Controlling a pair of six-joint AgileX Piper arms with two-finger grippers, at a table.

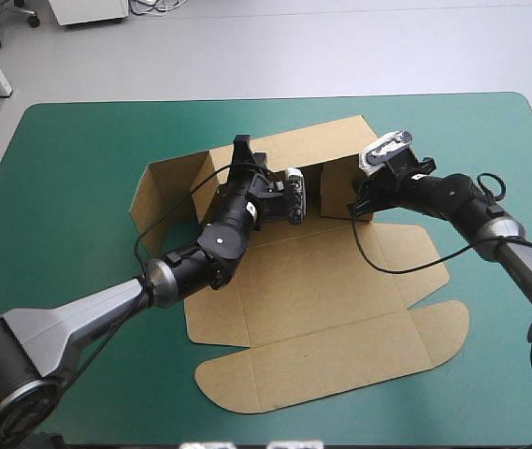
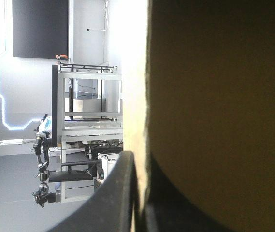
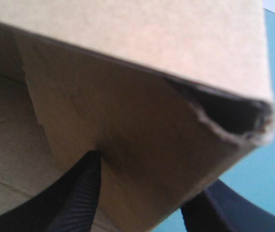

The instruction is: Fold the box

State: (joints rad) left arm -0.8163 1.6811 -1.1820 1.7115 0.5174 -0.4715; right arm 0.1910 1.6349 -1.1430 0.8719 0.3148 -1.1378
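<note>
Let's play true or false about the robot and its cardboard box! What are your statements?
1. The box lies completely flat. False: its far walls stand raised.
2. The left gripper is pinching the brown board. True.
3. The right gripper hangs empty above the table. False: it is open around one of the box's raised walls.
4. The lid with rounded corners lies flat on the teal-green cover. True.
5. A white T-shirt sits inside the box. False: no T-shirt is in view.
</note>
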